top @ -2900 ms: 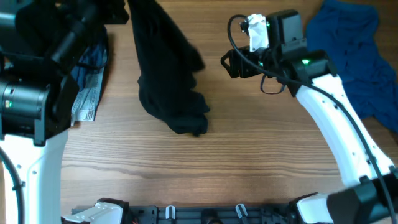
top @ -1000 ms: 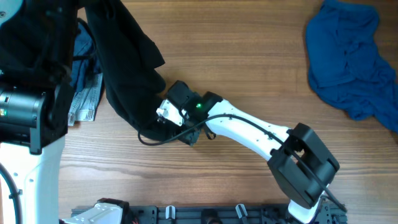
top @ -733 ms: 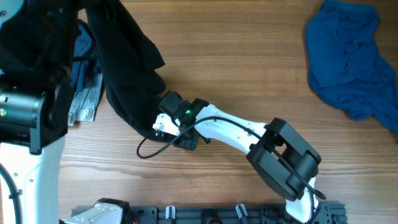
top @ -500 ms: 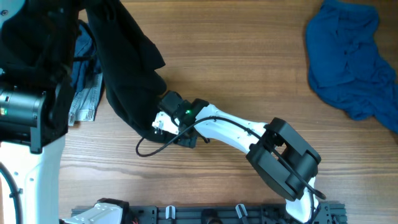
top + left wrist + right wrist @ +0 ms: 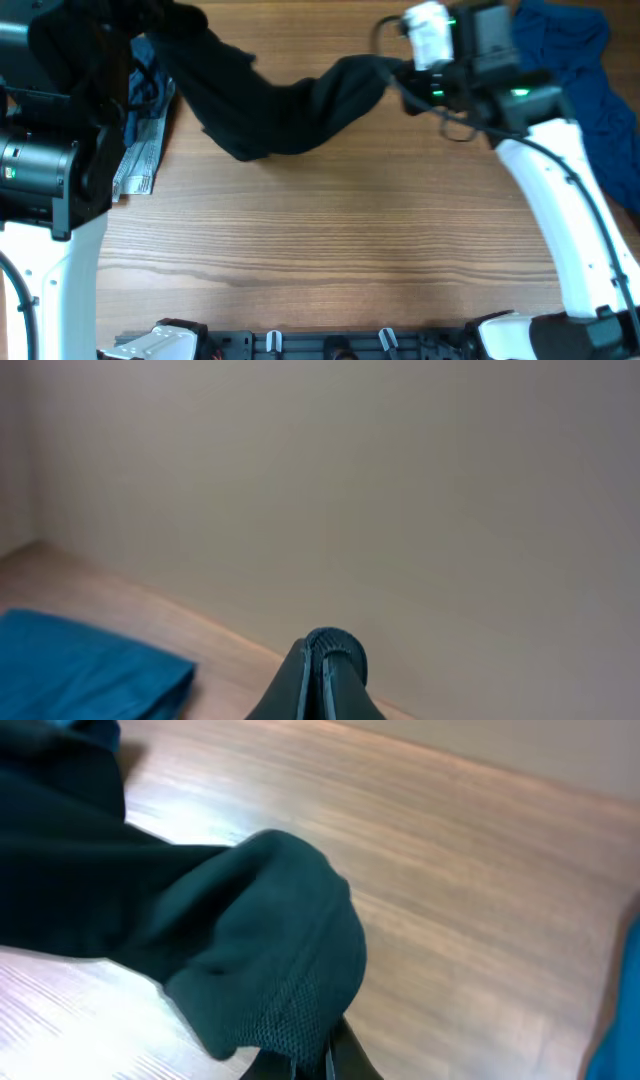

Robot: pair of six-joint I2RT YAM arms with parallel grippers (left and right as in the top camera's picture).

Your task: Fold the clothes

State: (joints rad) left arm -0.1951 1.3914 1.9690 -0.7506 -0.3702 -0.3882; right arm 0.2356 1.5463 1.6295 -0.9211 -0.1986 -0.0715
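The long black garment (image 5: 275, 105) of the clothes hangs stretched across the far half of the table, sagging in the middle. Its right end is pinched in my right gripper (image 5: 388, 68), which is shut on a bunched fold (image 5: 270, 950) well above the wood. The fingertips (image 5: 335, 1055) show at the bottom edge of the right wrist view. The garment's left end rises to the top left corner, where my left arm (image 5: 50, 150) holds it up. My left gripper (image 5: 325, 660) is shut and points at a plain wall, with a thin dark ribbed edge pinched between its tips.
A bright-blue garment (image 5: 585, 90) lies crumpled at the far right, and also shows in the left wrist view (image 5: 80, 675). Pale-denim and navy pieces (image 5: 140, 150) lie under my left arm. A dark rack (image 5: 330, 345) runs along the front edge.
My right gripper shut on the garment's lower end at the table's left middle and carried it up and far right. The black garment now spans between both grippers.
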